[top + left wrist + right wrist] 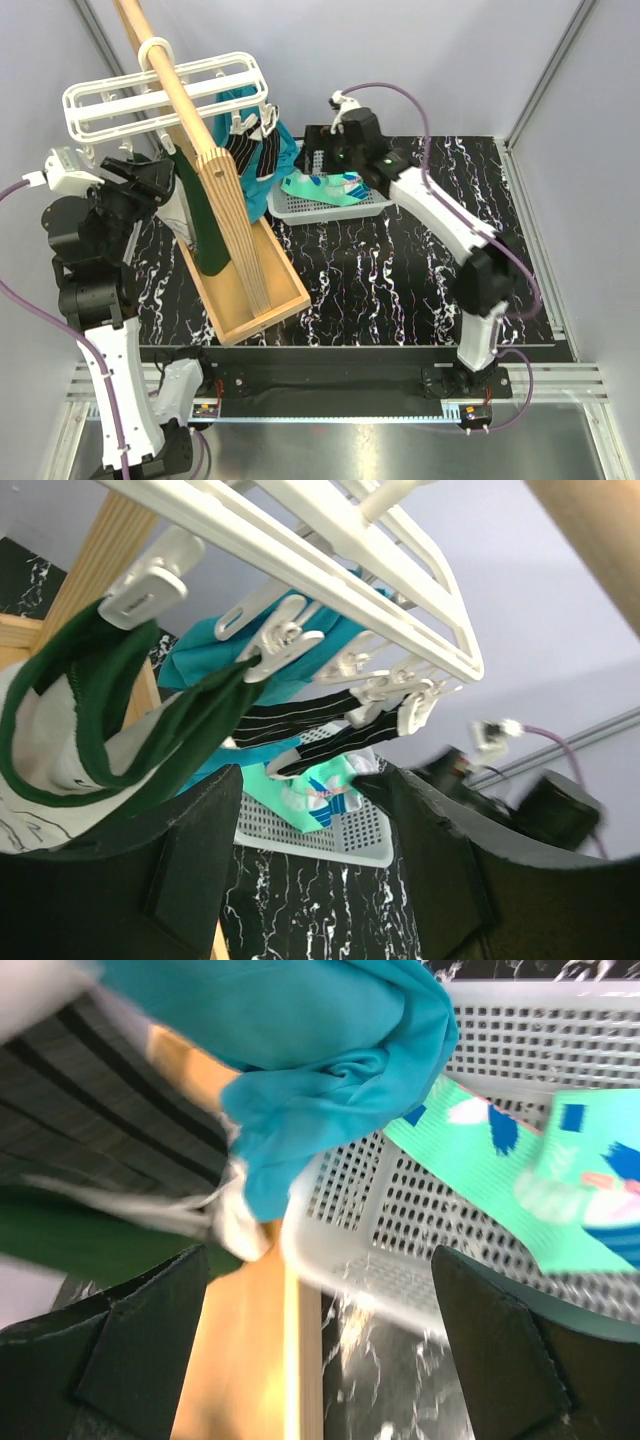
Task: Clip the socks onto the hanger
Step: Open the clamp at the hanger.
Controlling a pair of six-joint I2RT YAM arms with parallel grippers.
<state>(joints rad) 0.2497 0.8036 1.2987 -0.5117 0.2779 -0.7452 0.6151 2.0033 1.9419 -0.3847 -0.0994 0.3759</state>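
The white hanger [165,95] hangs on the wooden pole, and its clips [285,640] fill the top of the left wrist view. Two black striped socks [250,145] hang from clips at its right end [320,720]. Mint green socks [325,187] lie in the mesh basket [520,1160]. My left gripper [315,870] sits high under the hanger's left side, open, with nothing between its fingers. My right gripper [325,1350] hovers at the basket's left rim near the striped socks [318,150]. It is wide open and empty.
A teal cloth [245,110] and a long dark green garment [205,230] also hang from the hanger. The pale wooden pole [170,70] rises from a slatted wooden stand [250,290]. The light grey mesh basket [375,207] stands just right of the stand, on the black marbled table.
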